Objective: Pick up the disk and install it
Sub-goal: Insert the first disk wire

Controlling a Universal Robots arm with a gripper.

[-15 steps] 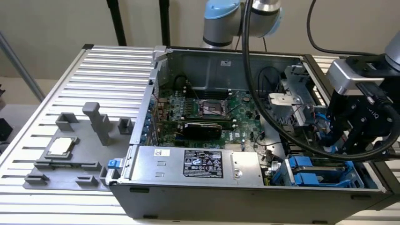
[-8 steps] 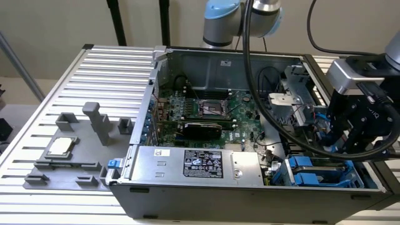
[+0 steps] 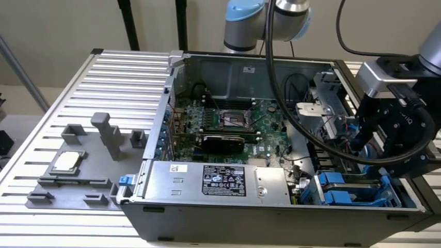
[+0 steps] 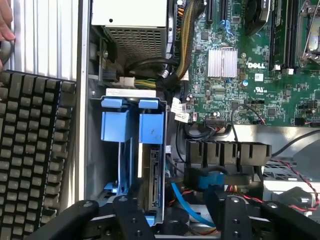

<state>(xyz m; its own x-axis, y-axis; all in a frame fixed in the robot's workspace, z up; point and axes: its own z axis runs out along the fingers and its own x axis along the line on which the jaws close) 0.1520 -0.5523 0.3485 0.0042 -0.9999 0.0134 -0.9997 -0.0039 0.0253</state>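
Note:
The disk [image 4: 151,150] stands on edge in the drive cage of the open computer case [image 3: 234,217]. Its bright blue carrier tab faces out, and the drive's dark side edge runs down below the tab. A second blue carrier [image 4: 113,122] sits beside it in the same cage. In the exterior view both blue carriers [image 3: 341,188] lie at the case's front corner on the exterior view's right, just under the arm's black wrist [image 3: 399,134]. My gripper [image 4: 175,222] hangs over the cage, open, with its black fingers [image 4: 127,215] spread and nothing between them.
A green motherboard [image 3: 227,121] fills the case middle, with the silver power supply [image 3: 214,181] in front. Black and blue cables [image 4: 210,175] crowd beside the cage. A small square processor chip [image 3: 67,161] rests on the grey fixture [image 3: 69,188]. A keyboard [image 4: 35,150] and a hand [image 4: 5,25] lie outside the case.

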